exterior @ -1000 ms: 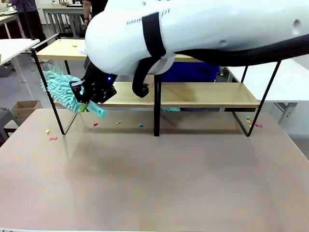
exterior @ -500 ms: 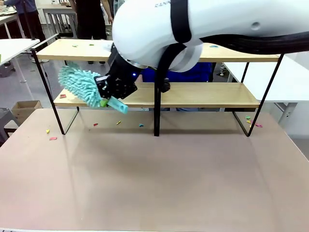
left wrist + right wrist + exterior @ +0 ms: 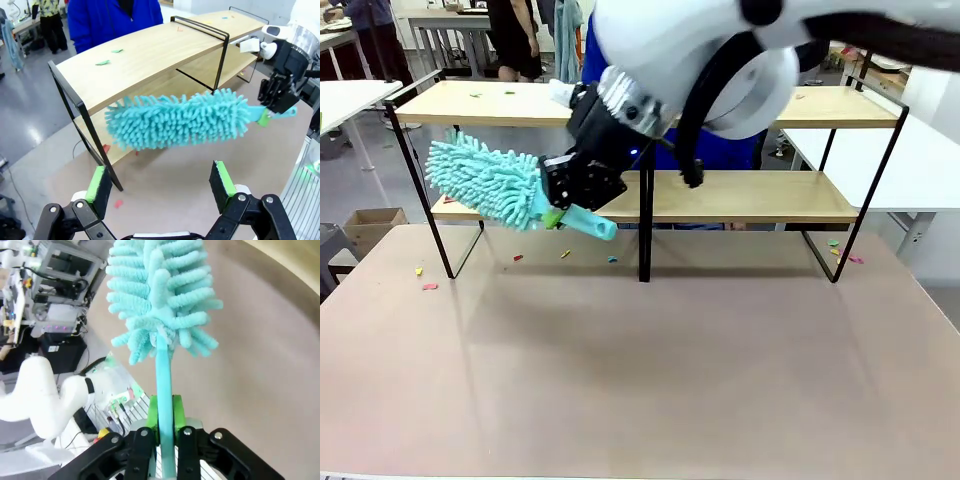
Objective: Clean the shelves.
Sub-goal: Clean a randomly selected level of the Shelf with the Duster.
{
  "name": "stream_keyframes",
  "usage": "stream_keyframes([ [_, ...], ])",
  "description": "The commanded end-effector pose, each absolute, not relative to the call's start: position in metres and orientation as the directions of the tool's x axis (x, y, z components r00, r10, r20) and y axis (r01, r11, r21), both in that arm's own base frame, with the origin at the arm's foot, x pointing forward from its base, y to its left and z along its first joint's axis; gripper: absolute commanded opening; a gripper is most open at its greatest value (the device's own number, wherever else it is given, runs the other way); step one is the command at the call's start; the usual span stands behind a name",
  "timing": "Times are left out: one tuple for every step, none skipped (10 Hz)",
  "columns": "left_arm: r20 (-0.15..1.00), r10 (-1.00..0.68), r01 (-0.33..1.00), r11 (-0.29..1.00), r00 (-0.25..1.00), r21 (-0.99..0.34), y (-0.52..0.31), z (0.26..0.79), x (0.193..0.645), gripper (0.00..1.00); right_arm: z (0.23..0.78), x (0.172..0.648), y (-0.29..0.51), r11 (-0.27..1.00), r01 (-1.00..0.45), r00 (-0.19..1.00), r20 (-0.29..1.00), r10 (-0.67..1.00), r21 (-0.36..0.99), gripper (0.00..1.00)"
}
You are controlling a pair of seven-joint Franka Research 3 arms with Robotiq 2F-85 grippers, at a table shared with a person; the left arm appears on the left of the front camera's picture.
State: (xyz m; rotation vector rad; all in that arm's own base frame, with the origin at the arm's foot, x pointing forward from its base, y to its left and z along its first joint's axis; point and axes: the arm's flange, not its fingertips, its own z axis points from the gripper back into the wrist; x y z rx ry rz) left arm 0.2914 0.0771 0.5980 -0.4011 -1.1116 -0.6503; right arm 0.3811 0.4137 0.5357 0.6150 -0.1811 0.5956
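Teal duster [image 3: 485, 180] | right gripper [image 3: 558, 214] clamped on its handle | left gripper [image 3: 160, 184] spread wide

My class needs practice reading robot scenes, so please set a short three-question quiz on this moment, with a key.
1. True or false: the right gripper is shut on the handle of the teal duster.
2. The left gripper is: A) open and empty; B) shut on a cloth; C) holding a spray bottle.
3. Fill in: in the front view, the duster's fluffy head hangs before the ____ end of the shelves.
Key: 1 true; 2 A; 3 left.
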Motion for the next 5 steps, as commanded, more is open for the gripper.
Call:
stream_keyframes([
  [0.919,-0.279,0.67,0.742,0.279,0.022,0.078,0.597,0.292,1.0,0.54,0.361,0.365,0.641,-0.609,0.791,0.307,0.529,0.467,0.12],
  [0.919,-0.279,0.67,0.742,0.279,0.022,0.078,0.597,0.292,1.0,0.548,0.348,0.336,0.618,-0.666,0.737,0.238,0.633,0.418,0.12],
  [0.919,-0.279,0.67,0.742,0.279,0.022,0.078,0.597,0.292,1.0,0.562,0.336,0.296,0.593,-0.681,0.713,0.204,0.671,0.431,0.12],
  [0.919,-0.279,0.67,0.742,0.279,0.022,0.078,0.597,0.292,1.0,0.577,0.326,0.262,0.585,-0.687,0.713,0.243,0.658,0.431,0.12],
  [0.919,-0.279,0.67,0.742,0.279,0.022,0.078,0.597,0.292,1.0,0.592,0.319,0.234,0.585,-0.69,0.719,0.309,0.623,0.425,0.12],
])
